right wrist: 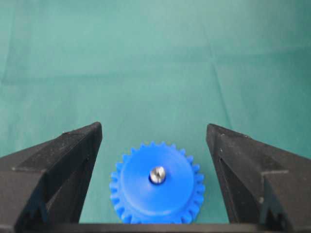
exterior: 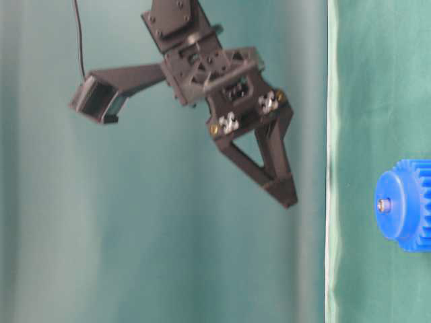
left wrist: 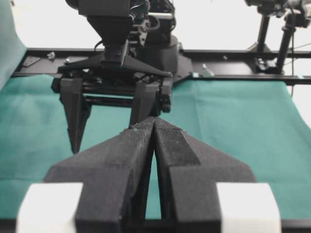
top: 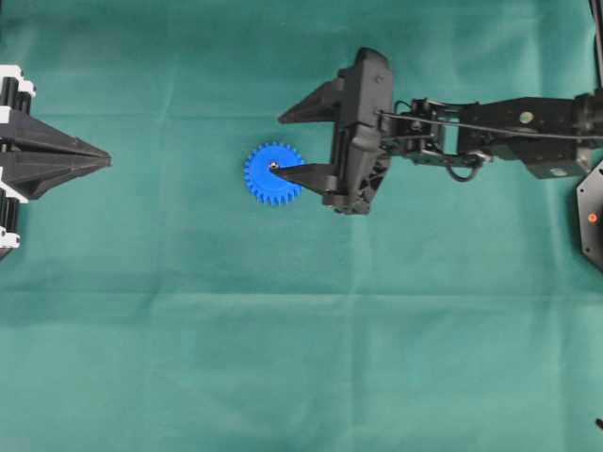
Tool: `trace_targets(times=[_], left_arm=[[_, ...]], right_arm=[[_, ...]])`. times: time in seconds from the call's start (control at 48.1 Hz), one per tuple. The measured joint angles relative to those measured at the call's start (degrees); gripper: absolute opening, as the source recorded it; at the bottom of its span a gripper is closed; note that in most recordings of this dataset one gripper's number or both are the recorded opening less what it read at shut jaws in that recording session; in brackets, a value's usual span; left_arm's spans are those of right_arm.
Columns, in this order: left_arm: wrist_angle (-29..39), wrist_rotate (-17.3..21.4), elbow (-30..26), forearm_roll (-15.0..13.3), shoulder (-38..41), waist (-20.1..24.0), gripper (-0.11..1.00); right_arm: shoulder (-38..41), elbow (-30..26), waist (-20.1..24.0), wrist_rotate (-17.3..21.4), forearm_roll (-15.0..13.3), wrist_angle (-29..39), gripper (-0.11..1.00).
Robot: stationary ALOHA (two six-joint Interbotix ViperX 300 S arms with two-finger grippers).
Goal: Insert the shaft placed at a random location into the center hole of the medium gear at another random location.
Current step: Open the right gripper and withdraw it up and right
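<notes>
The blue medium gear (right wrist: 156, 196) lies flat on the green cloth. The silvery shaft (right wrist: 157, 174) stands upright in its center hole (right wrist: 151, 179), its top poking out. My right gripper (right wrist: 154, 127) hangs open above the gear, one finger on each side, touching neither. From overhead the gear (top: 267, 179) and shaft (top: 272, 166) sit partly under the lower finger of the right gripper (top: 279, 146). The table-level view shows the gear (exterior: 407, 215), the shaft (exterior: 384, 205) and the right gripper (exterior: 283, 192) clear of both. At the left edge, my left gripper (top: 105, 160) (left wrist: 154, 121) is shut and empty.
Green cloth (top: 301, 358) covers the whole table. The right arm (top: 509, 137) reaches in from the right edge. A black frame rail (left wrist: 233, 77) and stands run along the far side in the left wrist view.
</notes>
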Motion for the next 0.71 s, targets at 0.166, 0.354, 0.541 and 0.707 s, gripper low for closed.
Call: trace_targets(times=[0.166, 0.354, 0.541, 0.707], left_arm=[[0.00, 0.00, 0.00, 0.00, 0.09, 0.09, 0.00], [0.00, 0.00, 0.00, 0.00, 0.09, 0.00, 0.00], [0.00, 0.00, 0.00, 0.00, 0.09, 0.00, 0.00], [0.00, 0.00, 0.00, 0.00, 0.09, 0.00, 0.00]], right_arm=[[-2.46, 2.99, 0.00, 0.09, 0.00, 0.09, 0.90], [-5.36, 6.42, -0.09, 0.00, 0.00, 0.18, 0.90], [-7.91, 9.23, 0.00, 0.00, 0.00, 0.44, 0.90], [-9.58, 10.81, 0.00, 0.09, 0.00, 0.79, 0.90]])
